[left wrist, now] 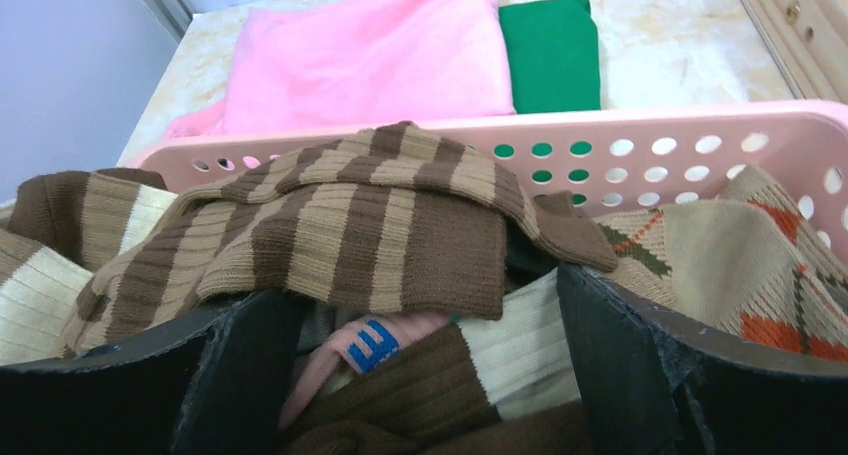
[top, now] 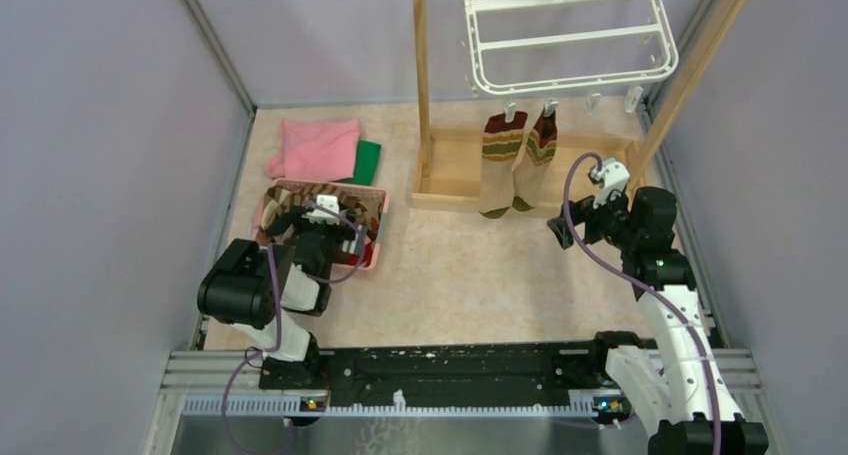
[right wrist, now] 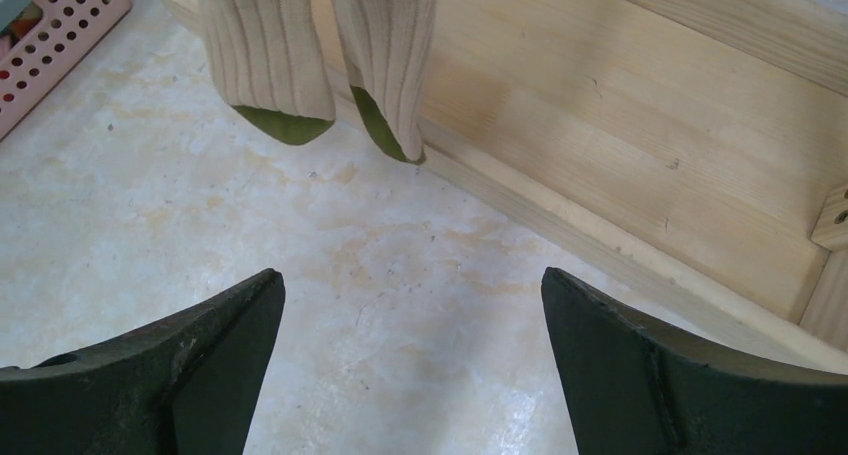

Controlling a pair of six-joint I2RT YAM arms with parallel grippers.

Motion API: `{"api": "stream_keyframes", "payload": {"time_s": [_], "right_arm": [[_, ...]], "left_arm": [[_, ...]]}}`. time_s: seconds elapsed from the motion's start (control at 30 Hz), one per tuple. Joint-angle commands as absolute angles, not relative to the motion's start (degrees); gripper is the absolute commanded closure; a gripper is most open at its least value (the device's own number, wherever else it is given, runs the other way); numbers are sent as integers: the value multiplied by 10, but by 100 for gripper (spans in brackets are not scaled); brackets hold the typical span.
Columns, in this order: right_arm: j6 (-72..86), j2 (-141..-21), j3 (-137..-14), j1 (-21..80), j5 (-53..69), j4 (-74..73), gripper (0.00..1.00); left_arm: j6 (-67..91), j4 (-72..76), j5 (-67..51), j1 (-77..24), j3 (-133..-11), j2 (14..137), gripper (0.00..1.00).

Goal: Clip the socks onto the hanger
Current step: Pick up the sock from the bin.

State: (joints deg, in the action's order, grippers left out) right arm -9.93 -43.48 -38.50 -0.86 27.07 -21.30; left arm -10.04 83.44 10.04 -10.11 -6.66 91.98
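The left arm (top: 245,290) folds at lower left of the overhead view, the left gripper (top: 325,215) nearly level, jaws spread wide. The right arm (top: 665,305) rises at right; the right gripper (top: 603,178) gapes equally wide, empty.

Pink perforated plastic basket (left wrist: 700,120) resting on the beige marbled tabletop (top: 470,275). Just behind the basket lie a folded plain pink cloth (top: 315,147) and, behind its right end, a folded plain green cloth (top: 367,161), their edges touching. Right of the basket and farther back stands a pale wooden post frame (top: 455,175) with a flat base.
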Motion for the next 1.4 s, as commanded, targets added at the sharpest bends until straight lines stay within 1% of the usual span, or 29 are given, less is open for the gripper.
{"api": "stream_keyframes", "payload": {"time_s": [0.0, 0.1, 0.67, 0.87, 1.13, 1.37], "right_arm": [[-107, -434, -391, -8, 276, -214, 1], [-109, -436, -390, -10, 277, -216, 1], [-113, -441, -393, -13, 287, -224, 2], [-118, -435, -393, -13, 268, -221, 1], [-123, -437, -393, 17, 261, -221, 1], [-123, -430, -393, 22, 253, -221, 1]], "left_arm": [[-72, 770, 81, -79, -119, 911, 1], [-64, 744, 68, -71, -131, 909, 1], [-59, 733, 53, -63, -136, 911, 1], [-60, 732, 51, -62, -137, 910, 1], [-60, 730, 50, -61, -137, 911, 1], [-59, 730, 48, -61, -138, 910, 1]]}}
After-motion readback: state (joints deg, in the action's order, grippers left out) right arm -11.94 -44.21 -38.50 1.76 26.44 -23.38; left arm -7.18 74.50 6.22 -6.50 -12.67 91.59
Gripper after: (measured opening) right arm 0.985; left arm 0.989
